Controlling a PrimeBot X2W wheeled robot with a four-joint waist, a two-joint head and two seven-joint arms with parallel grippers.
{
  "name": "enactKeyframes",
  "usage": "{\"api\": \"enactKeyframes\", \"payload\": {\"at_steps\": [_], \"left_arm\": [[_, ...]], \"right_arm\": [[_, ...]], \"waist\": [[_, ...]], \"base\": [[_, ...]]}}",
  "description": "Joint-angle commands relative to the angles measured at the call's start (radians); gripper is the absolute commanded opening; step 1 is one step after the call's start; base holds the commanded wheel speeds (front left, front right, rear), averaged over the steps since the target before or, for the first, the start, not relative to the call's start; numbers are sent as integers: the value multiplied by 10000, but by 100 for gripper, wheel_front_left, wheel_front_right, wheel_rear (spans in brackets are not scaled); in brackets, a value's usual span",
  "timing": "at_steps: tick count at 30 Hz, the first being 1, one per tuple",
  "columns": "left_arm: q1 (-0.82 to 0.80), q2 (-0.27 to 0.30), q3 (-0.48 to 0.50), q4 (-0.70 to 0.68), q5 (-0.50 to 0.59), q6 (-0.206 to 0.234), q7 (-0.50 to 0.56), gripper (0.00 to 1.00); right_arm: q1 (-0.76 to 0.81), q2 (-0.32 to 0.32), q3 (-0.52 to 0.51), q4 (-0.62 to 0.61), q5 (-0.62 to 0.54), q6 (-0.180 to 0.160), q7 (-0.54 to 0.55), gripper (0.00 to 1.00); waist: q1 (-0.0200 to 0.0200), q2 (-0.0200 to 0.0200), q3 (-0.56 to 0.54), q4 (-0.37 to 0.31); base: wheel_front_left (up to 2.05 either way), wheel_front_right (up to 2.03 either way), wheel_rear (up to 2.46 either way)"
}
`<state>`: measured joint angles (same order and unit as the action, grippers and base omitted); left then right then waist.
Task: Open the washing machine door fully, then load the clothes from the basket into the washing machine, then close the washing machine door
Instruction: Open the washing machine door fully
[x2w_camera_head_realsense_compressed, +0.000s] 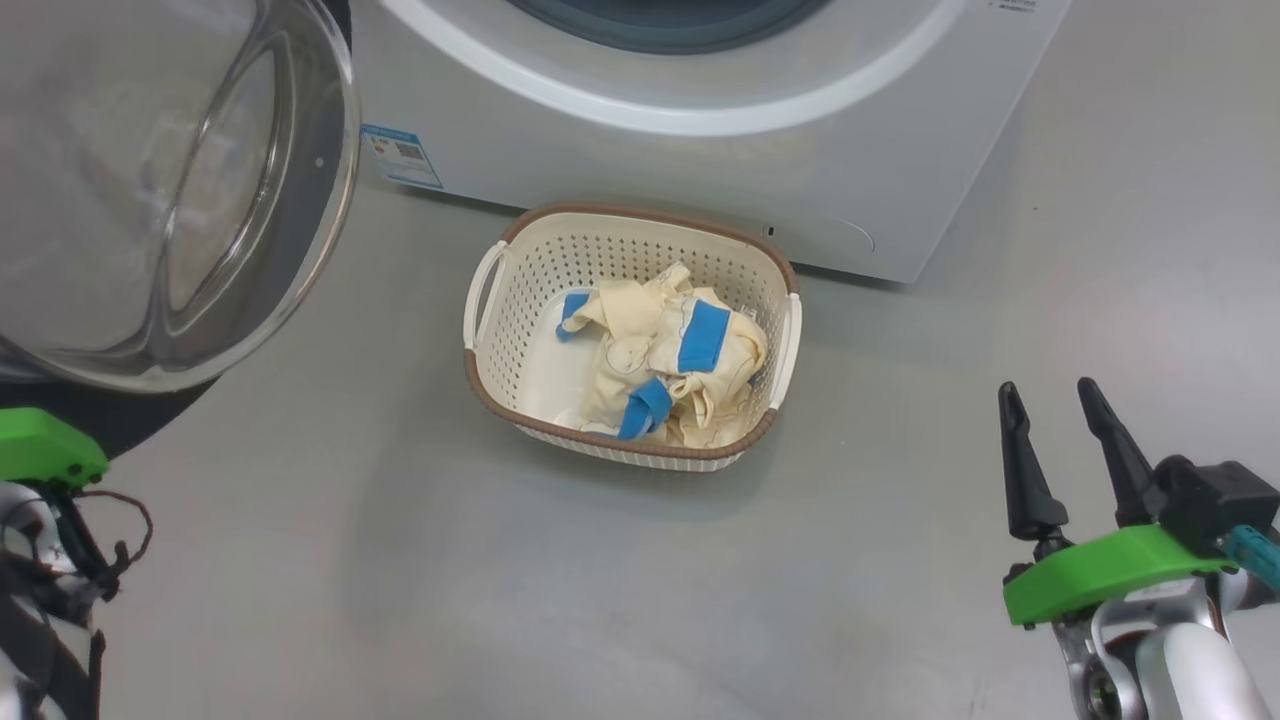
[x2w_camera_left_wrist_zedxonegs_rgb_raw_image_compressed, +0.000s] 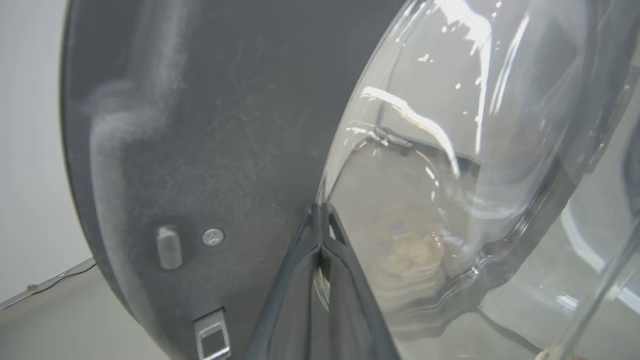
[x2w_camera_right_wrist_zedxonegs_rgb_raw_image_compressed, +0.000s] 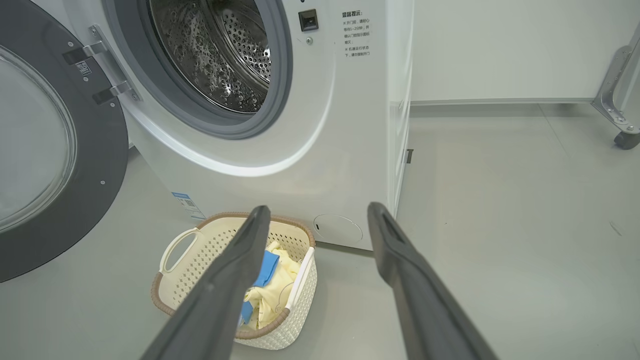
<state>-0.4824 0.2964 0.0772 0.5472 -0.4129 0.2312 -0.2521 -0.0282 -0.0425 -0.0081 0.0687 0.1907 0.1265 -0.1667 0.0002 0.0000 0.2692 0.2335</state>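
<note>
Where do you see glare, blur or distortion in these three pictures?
Left wrist view: white glare streaks the washing machine door glass, and what lies behind it smears into a tan blur. Right wrist view: the right claw looks soft, close to the lens. Head view: even light, a faint shadow around the basket.

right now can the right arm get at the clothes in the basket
Probably yes: the right gripper is open, only bare floor separates it from the basket, the clothes lie uncovered inside, and the washing machine door hangs off to the left.
</note>
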Motion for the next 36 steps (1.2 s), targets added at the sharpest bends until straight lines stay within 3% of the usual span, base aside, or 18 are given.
{"api": "enactKeyframes", "payload": {"at_steps": [1,11,20,36], "left_arm": [[-546,622,535,-152,83,-61,-95,0],[-1429,822,1351,944,624,-587,-96,0],[-1213,530,1925,841,1053,-829,-96,0],[1316,-1010,2915,-2773,2125,-1467,-97,0]], "right_arm": [[-283,-77,204,-362,-105,42,-3,100],[-388,-77,309,-344,-95,42,37,100],[-369,-77,309,-242,-53,42,17,100],[-341,-77,298,-110,32,42,-148,100]], "waist": [[-2,0,29,-12],[-2,0,115,-126],[-2,0,3,-171],[-2,0,-324,-332]], "base": [[0,0,0],[0,0,0],[0,0,0],[0,0,0]]}}
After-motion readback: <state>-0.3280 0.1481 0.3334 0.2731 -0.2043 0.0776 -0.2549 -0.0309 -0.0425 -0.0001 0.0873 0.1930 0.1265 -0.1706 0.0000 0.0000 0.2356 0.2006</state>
